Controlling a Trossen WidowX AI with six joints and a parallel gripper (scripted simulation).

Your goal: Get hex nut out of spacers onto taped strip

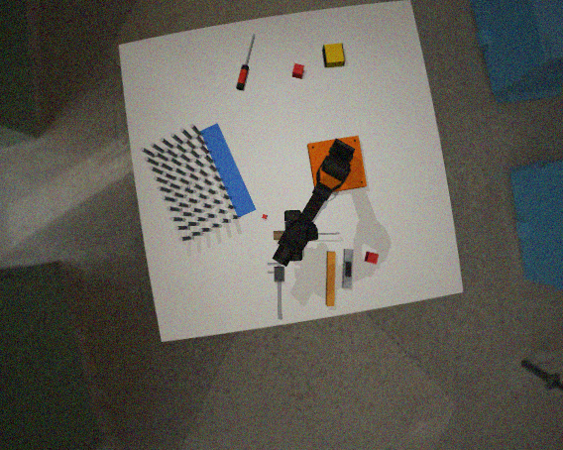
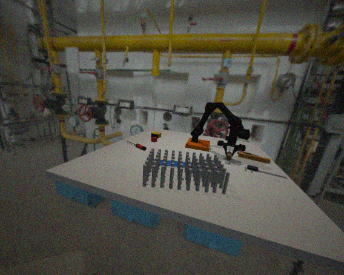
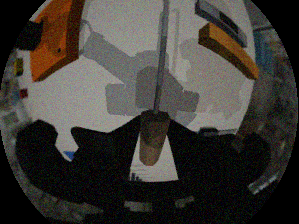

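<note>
My gripper is shut on the brown handle of a tool with a thin metal shaft. The tool is held a little above the table; its shadow lies apart from it. The metal spacers stand upright in rows, away from the gripper. The blue taped strip lies along their front. I cannot make out the hex nut among the spacers.
A dark-handled tool lies near the gripper. Beyond are an orange bar, a grey piece and a red cube. A tiny red object lies near the strip. A screwdriver lies farther off.
</note>
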